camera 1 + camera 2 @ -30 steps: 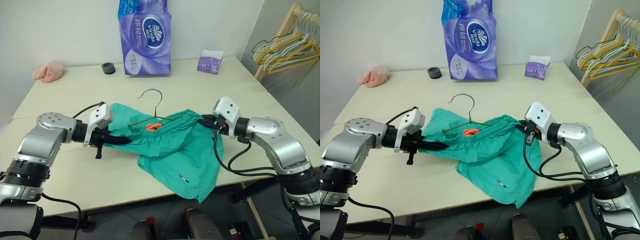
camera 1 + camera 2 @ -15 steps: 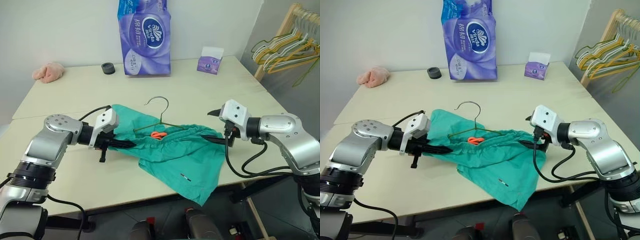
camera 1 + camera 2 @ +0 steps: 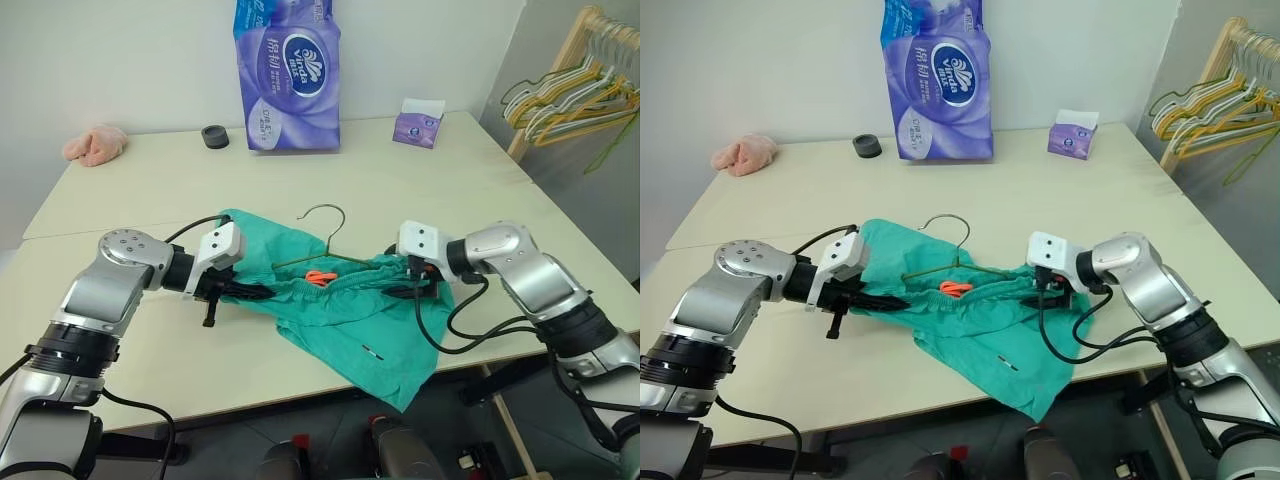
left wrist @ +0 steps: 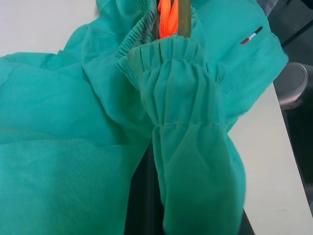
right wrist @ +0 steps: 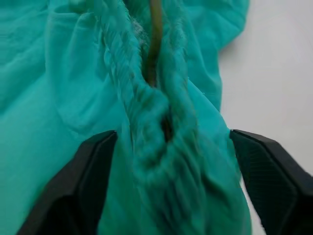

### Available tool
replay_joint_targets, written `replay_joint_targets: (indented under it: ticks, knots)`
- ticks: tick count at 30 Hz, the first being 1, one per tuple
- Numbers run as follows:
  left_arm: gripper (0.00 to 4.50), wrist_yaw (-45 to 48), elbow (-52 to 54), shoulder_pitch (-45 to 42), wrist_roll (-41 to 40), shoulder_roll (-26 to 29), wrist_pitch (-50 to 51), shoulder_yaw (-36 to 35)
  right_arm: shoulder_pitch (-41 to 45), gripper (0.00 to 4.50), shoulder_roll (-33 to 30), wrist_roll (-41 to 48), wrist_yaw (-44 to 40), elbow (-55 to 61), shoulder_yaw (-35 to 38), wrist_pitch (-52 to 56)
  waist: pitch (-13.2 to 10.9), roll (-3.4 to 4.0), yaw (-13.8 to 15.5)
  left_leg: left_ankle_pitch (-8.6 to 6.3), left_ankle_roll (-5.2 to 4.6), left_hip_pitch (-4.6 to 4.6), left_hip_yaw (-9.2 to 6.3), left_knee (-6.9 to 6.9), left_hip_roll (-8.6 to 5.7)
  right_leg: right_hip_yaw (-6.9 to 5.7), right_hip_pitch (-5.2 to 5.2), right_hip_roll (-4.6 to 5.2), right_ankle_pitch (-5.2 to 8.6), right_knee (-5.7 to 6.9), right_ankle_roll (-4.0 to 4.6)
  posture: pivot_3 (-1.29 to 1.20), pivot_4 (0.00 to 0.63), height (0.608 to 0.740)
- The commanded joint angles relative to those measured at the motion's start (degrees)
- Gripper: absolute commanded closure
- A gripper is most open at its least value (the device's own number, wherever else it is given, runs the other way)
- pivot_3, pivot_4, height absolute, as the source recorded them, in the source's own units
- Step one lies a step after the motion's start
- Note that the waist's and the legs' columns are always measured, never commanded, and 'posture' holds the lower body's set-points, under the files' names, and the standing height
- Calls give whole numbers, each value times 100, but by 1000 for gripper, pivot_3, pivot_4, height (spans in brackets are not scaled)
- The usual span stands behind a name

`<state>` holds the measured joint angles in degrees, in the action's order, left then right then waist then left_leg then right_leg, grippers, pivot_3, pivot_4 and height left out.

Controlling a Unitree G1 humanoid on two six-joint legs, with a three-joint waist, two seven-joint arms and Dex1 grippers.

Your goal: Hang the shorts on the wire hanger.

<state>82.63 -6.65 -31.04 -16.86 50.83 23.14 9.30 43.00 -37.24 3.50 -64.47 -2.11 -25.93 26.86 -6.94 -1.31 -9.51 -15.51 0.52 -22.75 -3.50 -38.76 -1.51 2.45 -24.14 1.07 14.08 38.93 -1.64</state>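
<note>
The teal shorts (image 3: 345, 310) lie bunched on the table, one leg hanging over the front edge. The dark olive wire hanger (image 3: 325, 214) is threaded into the waistband, its hook sticking out toward the back beside the orange tag (image 3: 318, 276). My left gripper (image 3: 260, 291) is shut on the waistband's left end; in the left wrist view the gathered fabric (image 4: 181, 88) drapes over one dark finger (image 4: 142, 200). My right gripper (image 5: 171, 139) is open at the waistband's right end, with the bunched elastic and the hanger wire (image 5: 155, 44) between its fingers (image 5: 93, 171).
At the back stand a purple tissue pack (image 3: 288, 75), a small tissue box (image 3: 418, 125), a black tape roll (image 3: 215, 136) and a pink cloth lump (image 3: 97, 143). A wooden rack (image 3: 560, 70) with yellow and pale green hangers stands off the table's right side.
My right gripper let go of the raised right end, opened wide, then swung down and left around the waistband. The shorts sank onto the table. The left gripper kept its hold.
</note>
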Motion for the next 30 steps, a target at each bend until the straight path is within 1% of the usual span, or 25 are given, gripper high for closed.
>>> replay_joint_targets:
  ticks: [1, 5, 6, 7, 8, 10, 11, 14, 19, 24, 30]
  knots:
    - [4500, -70, 219, -11, -84, -23, -38, -175, 172, 1970, 52, -12, -175, 12, 65, 82, 0, 0, 8, 0, 0, -1, 0, -1, 0, 0, 0, 1, 0, 0, 0, -173, 62, 740]
    - [4500, -138, 239, -20, -138, -80, -22, -211, 191, 3321, 110, -22, -247, 25, 73, 197, 0, 0, 10, 0, 0, -1, -2, -2, -2, -1, 0, 3, 0, 0, 0, -176, 62, 740]
    - [4500, -143, 240, -29, -138, -92, -23, -209, 191, 3766, 118, -36, -251, 33, 75, 225, 0, 0, 9, 0, 1, -1, -2, -2, -2, -1, 0, 3, 0, 1, 0, -176, 62, 740]
    - [4500, -148, 238, -37, -137, -107, -32, -208, 189, 4053, 131, -32, -256, 43, 84, 262, 0, 0, 10, 0, 1, -1, -2, -2, -2, -1, 0, 3, 0, 1, 0, -176, 62, 740]
    - [4500, -187, 228, -57, -159, -150, -10, -227, 183, 4439, 140, -18, -267, 64, 96, 296, 0, 0, 10, 0, 1, -1, -2, -2, -2, -1, 0, 3, 0, 1, 0, -178, 62, 740]
    - [4500, -315, 164, -146, -254, -276, 124, -314, 167, 4473, 178, 41, -267, 114, 163, 395, 1, 0, 11, 0, 1, -1, -2, -2, -2, -1, 0, 3, 0, 1, 0, -180, 62, 740]
    - [4247, -371, 114, -194, -280, -326, 189, -354, 161, 4491, 189, 68, -264, 138, 197, 448, 1, 0, 14, 0, 1, -1, -3, -3, -2, -1, 0, 3, 0, 1, 0, -180, 62, 740]
    - [3423, -257, 59, -206, -326, -297, 300, -424, 140, 4500, 176, 117, -260, 198, 281, 560, 1, -1, 2, 0, 1, -4, -7, -6, -3, -5, 0, 4, 0, 1, 0, -182, 63, 740]
    - [1887, 61, -117, -182, -456, 3, 409, -601, 61, 4500, -5, 214, -309, 276, 483, 700, 1, -1, -8, -1, 2, -4, -8, -4, -3, -5, -2, 4, 0, 2, 0, -182, 65, 740]
    - [365, 184, -547, -317, -399, 202, 126, -770, 18, 4500, -212, 438, -432, 411, 650, 941, 1, -1, 4, -1, 3, -3, -9, -5, -3, -6, -2, 4, 0, 1, 0, -179, 65, 740]
    - [365, -138, -1384, -665, -64, 45, -459, -757, -76, 4500, -446, 815, -653, 758, 832, 1350, 1, -1, 18, -1, 2, -4, -9, -6, -5, -7, -1, 7, 0, 0, 0, -181, 66, 740]
